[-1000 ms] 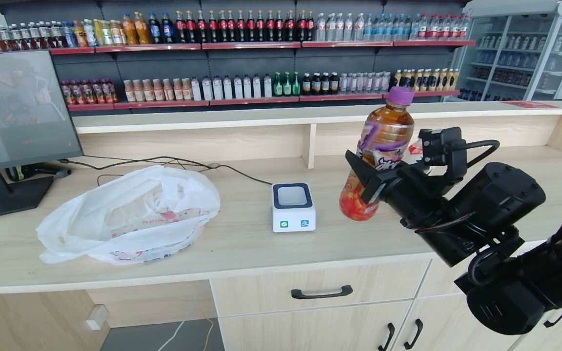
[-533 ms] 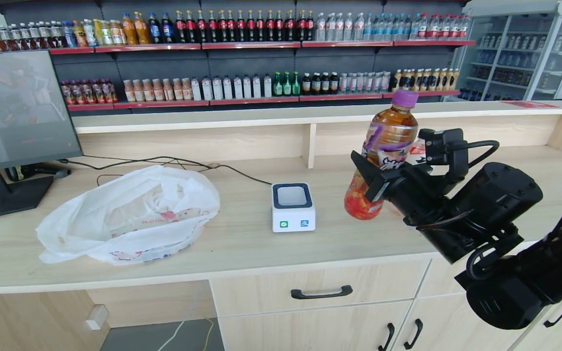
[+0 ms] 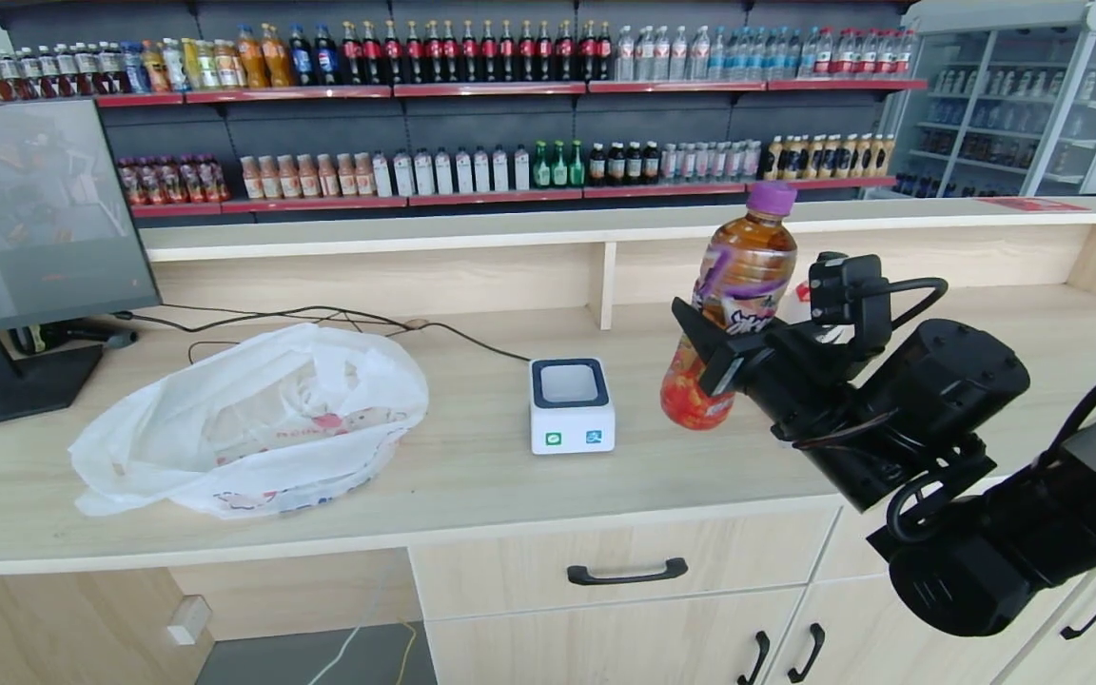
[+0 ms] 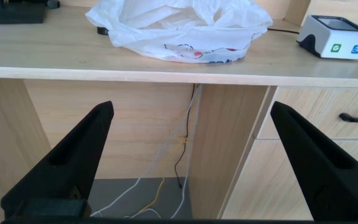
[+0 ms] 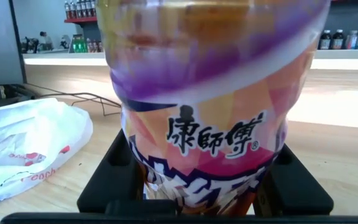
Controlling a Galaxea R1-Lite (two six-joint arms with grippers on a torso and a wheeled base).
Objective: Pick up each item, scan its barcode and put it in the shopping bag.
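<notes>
An amber drink bottle (image 3: 736,297) with a purple cap and a purple-and-orange label hangs slightly tilted above the counter, right of the white barcode scanner (image 3: 572,404). My right gripper (image 3: 733,347) is shut on the bottle's (image 5: 197,118) middle. The white plastic shopping bag (image 3: 253,419) lies open on the counter's left part and also appears as the bag (image 4: 179,28) in the left wrist view, with the scanner (image 4: 334,36) beside it. My left gripper (image 4: 191,162) is open, low in front of the counter, below the bag.
A monitor (image 3: 34,219) stands at the counter's far left, with cables (image 3: 320,314) running behind the bag. A raised wooden ledge (image 3: 605,247) backs the counter (image 3: 472,466). Drawers with black handles (image 3: 626,573) sit beneath. Shelves of bottles fill the back wall.
My right gripper and the bottle have shifted slightly: first a little right, then back left toward the scanner.
</notes>
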